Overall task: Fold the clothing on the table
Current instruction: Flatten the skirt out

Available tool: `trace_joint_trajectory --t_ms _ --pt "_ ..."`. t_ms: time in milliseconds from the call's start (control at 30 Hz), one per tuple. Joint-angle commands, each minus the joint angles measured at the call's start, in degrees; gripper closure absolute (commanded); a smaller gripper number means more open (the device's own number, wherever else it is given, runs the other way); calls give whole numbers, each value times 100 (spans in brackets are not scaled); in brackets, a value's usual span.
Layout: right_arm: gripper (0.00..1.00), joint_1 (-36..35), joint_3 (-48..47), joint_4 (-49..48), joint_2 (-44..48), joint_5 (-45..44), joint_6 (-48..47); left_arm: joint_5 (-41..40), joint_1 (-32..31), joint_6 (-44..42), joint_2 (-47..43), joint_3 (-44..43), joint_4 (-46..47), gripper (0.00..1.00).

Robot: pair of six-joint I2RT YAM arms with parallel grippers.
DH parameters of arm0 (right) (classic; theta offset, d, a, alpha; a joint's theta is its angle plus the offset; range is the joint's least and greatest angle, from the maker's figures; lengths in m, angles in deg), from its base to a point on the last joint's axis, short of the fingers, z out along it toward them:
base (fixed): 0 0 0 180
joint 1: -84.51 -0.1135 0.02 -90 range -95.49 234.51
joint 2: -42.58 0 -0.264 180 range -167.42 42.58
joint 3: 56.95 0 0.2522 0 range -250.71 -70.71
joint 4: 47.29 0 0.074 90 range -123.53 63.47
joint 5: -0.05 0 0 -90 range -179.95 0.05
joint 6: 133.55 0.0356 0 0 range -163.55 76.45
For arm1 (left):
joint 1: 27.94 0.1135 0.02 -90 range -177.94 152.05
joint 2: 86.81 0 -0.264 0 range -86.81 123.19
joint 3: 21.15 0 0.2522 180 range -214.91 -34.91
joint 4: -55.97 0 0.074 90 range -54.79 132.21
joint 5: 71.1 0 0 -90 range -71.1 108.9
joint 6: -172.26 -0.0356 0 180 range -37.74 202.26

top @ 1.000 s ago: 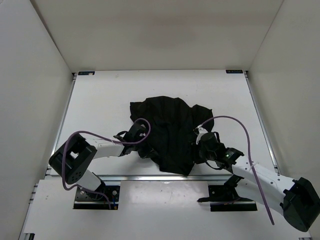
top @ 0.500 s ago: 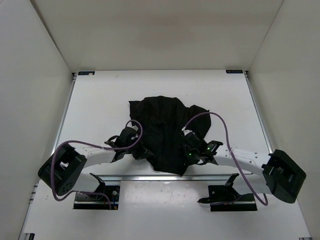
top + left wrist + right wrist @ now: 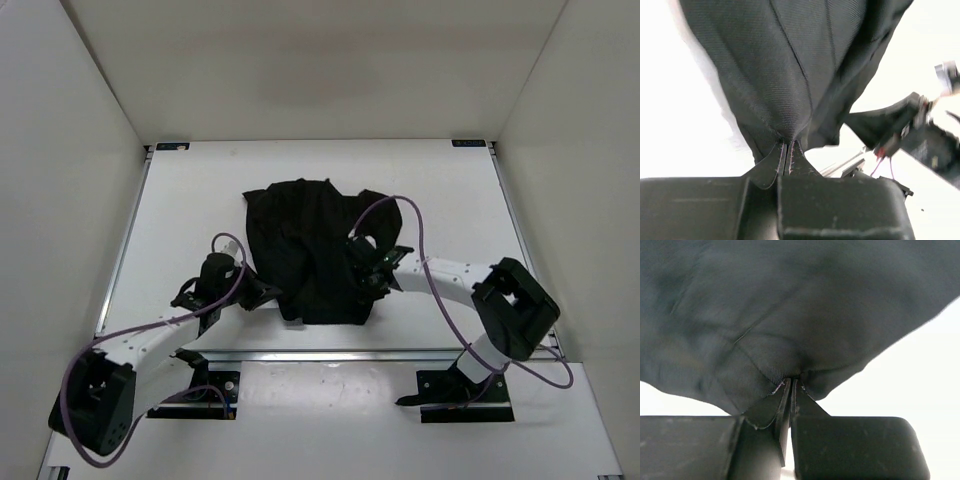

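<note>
Nearest to the arm bases, the left gripper (image 3: 786,150) is fully closed and pinches a fold of the clothing (image 3: 305,240) at its near left hem; the thin black fingertips meet with the cloth drawn tight between them. The right gripper (image 3: 791,385) is closed in the same way on the near right part of the cloth. The clothing is black, soft and matte, with a fine woven rib and long creases that run away from each pinch. It lies around the middle of the table (image 3: 180,220), which is white, flat and smooth, with thin metal rails at the sides. White surface shows on every side of the cloth, most on the left and right. Compared to one second ago, the right gripper has closed, both arms reach further forward, and the cloth sits a bit further from the near edge and looks wider at its near end
</note>
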Motion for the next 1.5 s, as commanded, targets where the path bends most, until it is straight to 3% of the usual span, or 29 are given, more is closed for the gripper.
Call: trace_joint_trajectory --t_ms 0,200,333,433,500,567,633,800,1200,1333,1467 --pt "100 618 -424 658 -524 -1136 -882 112 262 -442 -474 -8 -576 100" --pt "100 1268 -1558 570 -701 -1681 -1594 138 79 -128 -1299 431 -630 100" --pt "100 1619 -1929 788 -446 -1489 -1744 208 -1 119 -2169 861 -980 100" --pt "100 1839 -1606 851 -200 -1656 -1718 323 17 198 -2749 1212 -1201 100" --pt "96 2067 -1342 886 63 -1227 -1613 428 0 251 -3066 1467 -1236 100" --pt "83 2068 -1166 834 274 -1146 -1498 472 -27 391 -3234 1634 -1210 100" --pt "80 1902 -990 763 581 -1120 -1402 472 -141 418 -3270 1714 -1157 100" --pt "76 1401 -972 535 680 -891 -1077 428 -220 322 -3077 1723 -1070 100" --pt "68 1005 -673 183 -471 -768 -672 446 -159 480 -3349 1864 -1087 100" --pt "74 987 -558 42 -621 -628 -637 472 -150 471 -3323 1829 -1139 100" --pt "100 934 -576 86 -516 -776 -601 437 -159 436 -3270 1802 -1131 100"
